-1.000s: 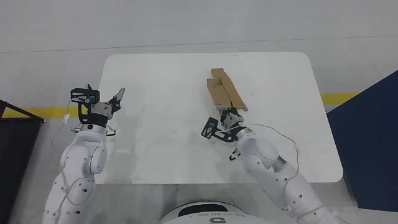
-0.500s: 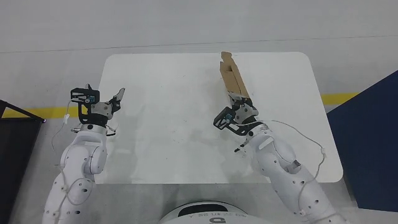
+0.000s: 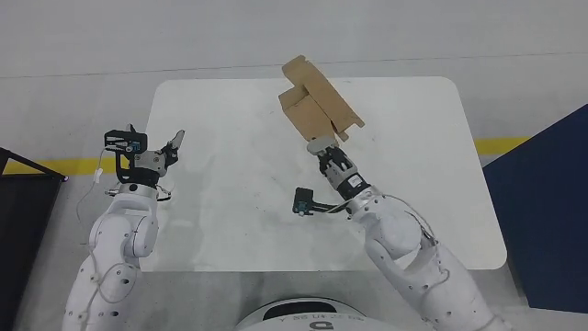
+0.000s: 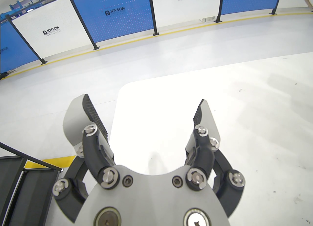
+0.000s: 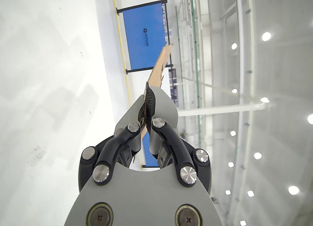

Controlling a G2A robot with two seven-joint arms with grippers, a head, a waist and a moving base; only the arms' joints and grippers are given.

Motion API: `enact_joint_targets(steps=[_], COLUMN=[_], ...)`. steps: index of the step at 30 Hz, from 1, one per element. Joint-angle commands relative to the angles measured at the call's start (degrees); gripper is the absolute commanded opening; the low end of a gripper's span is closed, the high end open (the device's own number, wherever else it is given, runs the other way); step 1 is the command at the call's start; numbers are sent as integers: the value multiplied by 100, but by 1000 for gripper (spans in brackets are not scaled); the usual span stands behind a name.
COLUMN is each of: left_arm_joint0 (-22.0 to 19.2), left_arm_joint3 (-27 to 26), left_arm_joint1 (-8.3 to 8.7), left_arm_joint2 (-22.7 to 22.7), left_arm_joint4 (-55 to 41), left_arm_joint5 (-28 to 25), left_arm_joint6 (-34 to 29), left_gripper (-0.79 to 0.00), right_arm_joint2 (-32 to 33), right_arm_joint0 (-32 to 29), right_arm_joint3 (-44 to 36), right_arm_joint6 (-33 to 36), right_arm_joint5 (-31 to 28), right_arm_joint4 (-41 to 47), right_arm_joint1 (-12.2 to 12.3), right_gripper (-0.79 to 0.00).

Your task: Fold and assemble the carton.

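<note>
A flat brown cardboard carton (image 3: 317,101) is held up in the air above the far middle of the white table (image 3: 230,175). My right gripper (image 3: 323,144) is shut on the carton's lower edge. In the right wrist view the carton (image 5: 160,67) shows edge-on, sticking out past the pinching fingertips of the right gripper (image 5: 147,95). My left gripper (image 3: 170,142) sits at the table's left edge. In its own wrist view the left gripper (image 4: 144,109) is open with nothing between its fingers.
The table has rounded corners, and its surface is bare white around both arms. A black frame (image 3: 23,170) stands beside the table's left side, and yellow floor tape (image 3: 501,145) runs past on both sides.
My right arm has lifted the carton off the table and swung it up toward the far edge, turning it. The left arm has kept still.
</note>
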Motion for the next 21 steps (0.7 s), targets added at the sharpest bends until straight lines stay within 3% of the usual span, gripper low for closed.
enact_joint_targets(steps=[1,12,17,21], left_arm_joint0=[0,-3,-237,-534], left_arm_joint3=[0,-6,59,270], left_arm_joint1=[0,-1,-10,-8], left_arm_joint2=[0,18,221,405], left_arm_joint4=[0,-14,-567,-1936], left_arm_joint5=[0,-41,-891,-2209], left_arm_joint6=[0,-11,-178,-820], left_gripper=[0,0,0,0], right_arm_joint2=[-40,-51,-308,-698], right_arm_joint0=[-27,26,416,1008], right_arm_joint3=[-31,145,116,16], right_arm_joint6=[148,13,-543,-861], right_arm_joint5=[31,-97,-539,-927], right_arm_joint4=[-123,-226,-1373,-1401], right_arm_joint1=[-15,-12,12,214], right_gripper=[-785,-785,-785,-785])
